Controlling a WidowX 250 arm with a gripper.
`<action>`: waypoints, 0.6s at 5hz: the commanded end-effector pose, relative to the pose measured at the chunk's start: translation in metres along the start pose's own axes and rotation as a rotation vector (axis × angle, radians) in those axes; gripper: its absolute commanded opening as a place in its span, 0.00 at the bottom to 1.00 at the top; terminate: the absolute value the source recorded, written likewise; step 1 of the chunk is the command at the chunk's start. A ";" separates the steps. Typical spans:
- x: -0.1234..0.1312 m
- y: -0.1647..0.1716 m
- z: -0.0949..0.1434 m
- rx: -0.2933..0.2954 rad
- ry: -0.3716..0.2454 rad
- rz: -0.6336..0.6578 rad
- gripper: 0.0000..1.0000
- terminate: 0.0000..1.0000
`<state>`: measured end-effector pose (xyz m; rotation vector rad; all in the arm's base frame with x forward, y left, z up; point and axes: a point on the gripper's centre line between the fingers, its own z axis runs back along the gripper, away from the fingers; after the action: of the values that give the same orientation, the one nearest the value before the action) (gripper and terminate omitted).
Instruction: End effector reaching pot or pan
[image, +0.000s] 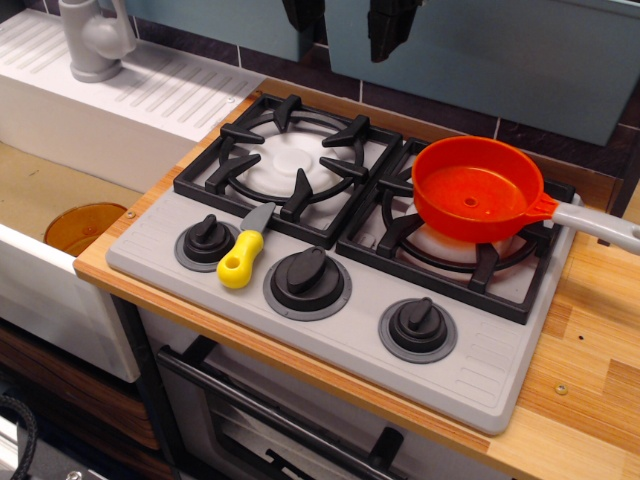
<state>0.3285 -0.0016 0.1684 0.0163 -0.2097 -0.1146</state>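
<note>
The bright orange toy saucepan (478, 188) sits on the right burner of the toy stove (300, 300), its light grey handle (600, 225) pointing right past the stove's edge. My black gripper (345, 25) hangs at the top edge of the frame, above and behind the stove, well up and to the left of the pan. Only the two dark finger tips (390, 28) show, set wide apart with nothing between them. The wrist is out of view.
A yellow-handled toy knife (246, 255) lies on the stove's grey front panel among three black knobs (308, 278). An amber-orange bowl (84, 226) sits in the sink at the left. A grey faucet (93, 40) stands at the back left.
</note>
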 end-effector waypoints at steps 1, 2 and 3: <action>0.000 0.000 0.000 0.000 0.000 0.000 1.00 0.00; 0.011 -0.001 -0.009 -0.016 -0.011 0.024 1.00 0.00; 0.023 -0.008 -0.024 -0.025 -0.021 0.051 1.00 0.00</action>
<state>0.3480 -0.0119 0.1309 -0.0198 -0.1659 -0.0641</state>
